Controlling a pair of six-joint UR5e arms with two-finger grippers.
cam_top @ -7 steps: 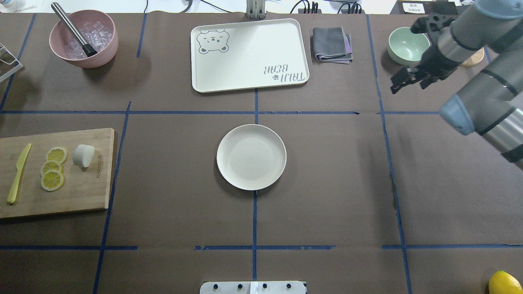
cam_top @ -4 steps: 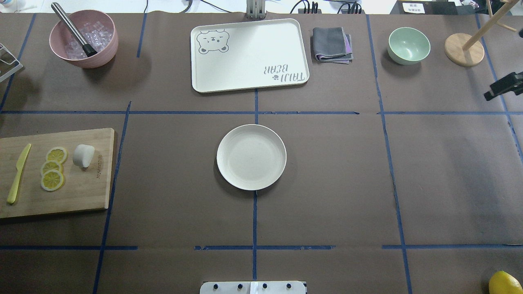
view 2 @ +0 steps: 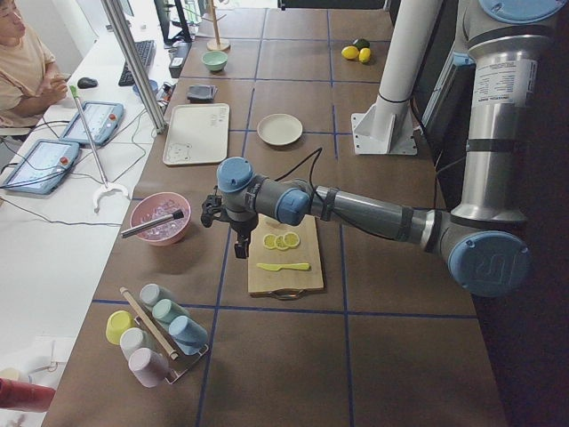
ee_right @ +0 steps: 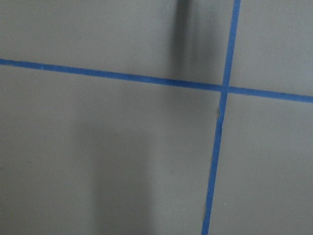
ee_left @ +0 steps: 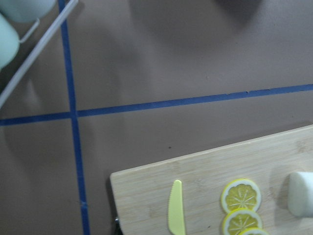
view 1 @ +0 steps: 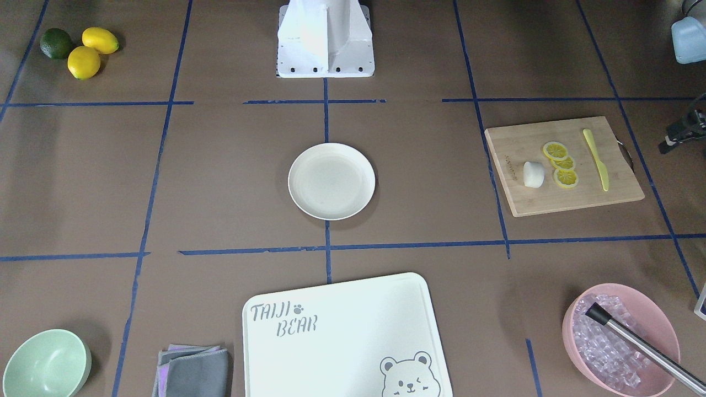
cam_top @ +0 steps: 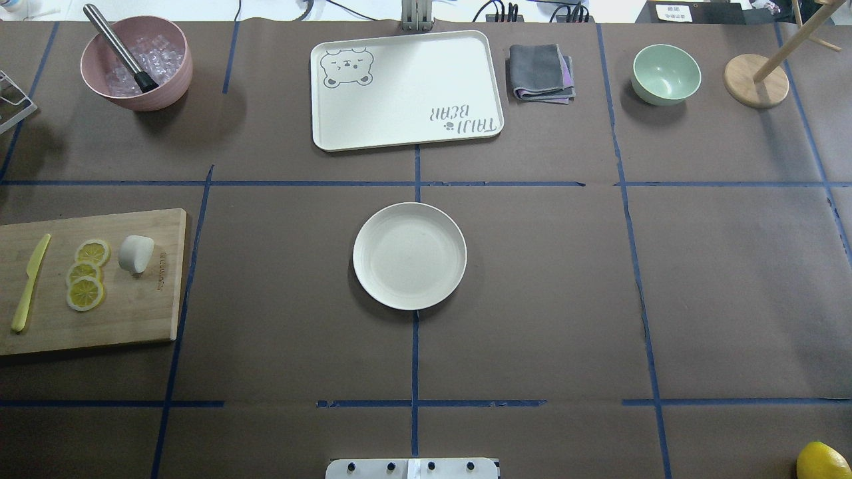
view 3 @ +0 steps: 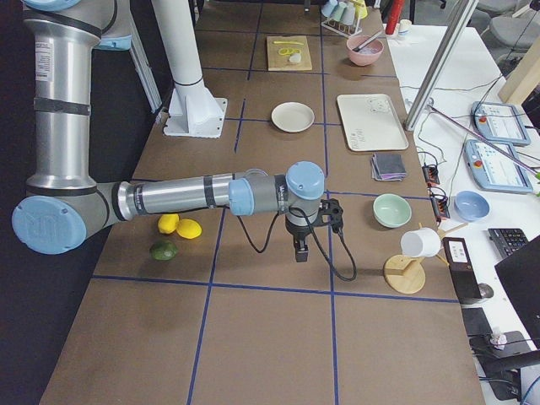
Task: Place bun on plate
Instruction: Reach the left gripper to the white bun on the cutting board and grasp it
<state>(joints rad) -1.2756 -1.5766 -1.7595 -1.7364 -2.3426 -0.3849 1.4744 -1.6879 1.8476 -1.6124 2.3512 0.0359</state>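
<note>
Hanging fingers-down above the brown paper-covered tabletop (cam_top: 532,299) with its blue tape grid, the left gripper (view 2: 238,251) hovers near the rectangular bamboo cutting board (cam_top: 133,313) and touches nothing. Its jaws are wide open. The right gripper (view 3: 301,251) also points down, over bare paper toward the tabletop's right end, and its jaws are wide open too.

The small smooth white bun (cam_top: 136,253) lies on the cutting board, which sits on the tabletop's left side. The bun is by the board's edge that faces the tabletop's centre. Just beside it lie three overlapping yellow lemon slices (cam_top: 85,293), and beyond those a pale yellow plastic knife (cam_top: 30,283). The round shallow cream-white plate (cam_top: 409,256) sits at the tabletop's centre, well apart from the bun.

Along the far edge, a pink bowl (cam_top: 174,80) of clear ice cubes holding a metal rod (cam_top: 120,46) stands at the left corner. A cream rectangular tray (cam_top: 406,90) printed with a bear sits mid-edge, with a folded grey cloth (cam_top: 540,72) beside it. A mint-green bowl (cam_top: 665,73) stands toward the right corner. Two whole yellow lemons (view 1: 91,49) and a dark green fruit (view 1: 56,43) sit at the near right corner.
</note>
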